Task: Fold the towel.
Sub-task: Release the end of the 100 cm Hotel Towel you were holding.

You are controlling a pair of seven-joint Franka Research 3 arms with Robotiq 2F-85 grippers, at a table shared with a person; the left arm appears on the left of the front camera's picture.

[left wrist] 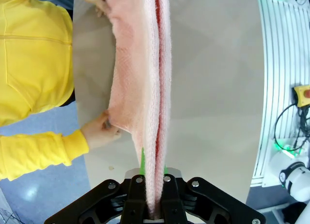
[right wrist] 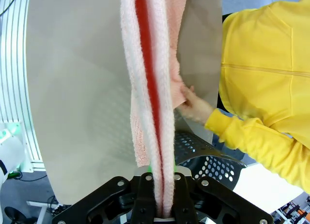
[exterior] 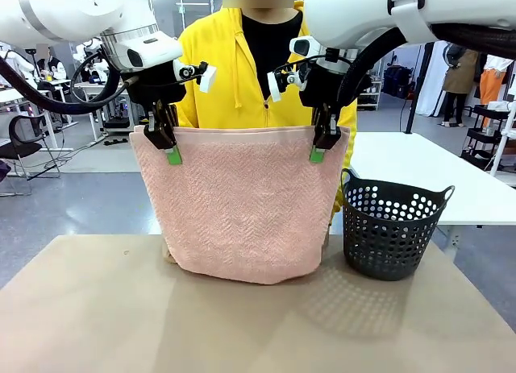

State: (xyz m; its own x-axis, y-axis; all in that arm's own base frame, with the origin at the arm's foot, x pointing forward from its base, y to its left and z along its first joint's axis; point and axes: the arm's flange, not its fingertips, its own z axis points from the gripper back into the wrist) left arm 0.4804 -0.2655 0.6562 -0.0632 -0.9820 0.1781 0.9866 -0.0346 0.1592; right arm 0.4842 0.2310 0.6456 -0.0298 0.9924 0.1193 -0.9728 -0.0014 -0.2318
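The salmon-pink towel (exterior: 242, 200) hangs doubled in front of me, its lower edge resting on the table. My left gripper (exterior: 172, 151) is shut on its upper left corner and my right gripper (exterior: 319, 150) is shut on its upper right corner. In the left wrist view the towel (left wrist: 145, 88) runs up from between my pinching fingers (left wrist: 141, 167), and the person's hand (left wrist: 99, 132) holds its lower corner. The right wrist view shows the towel (right wrist: 152, 88) clamped the same way, with the person's other hand (right wrist: 193, 105) on the far lower corner.
A dark perforated basket (exterior: 393, 225) stands on the tan table (exterior: 242, 325) just right of the towel, also seen as the basket (right wrist: 213, 163) near my right fingers. The person in a yellow jacket (exterior: 218, 59) stands behind the towel. A white table (exterior: 427, 167) lies at the far right.
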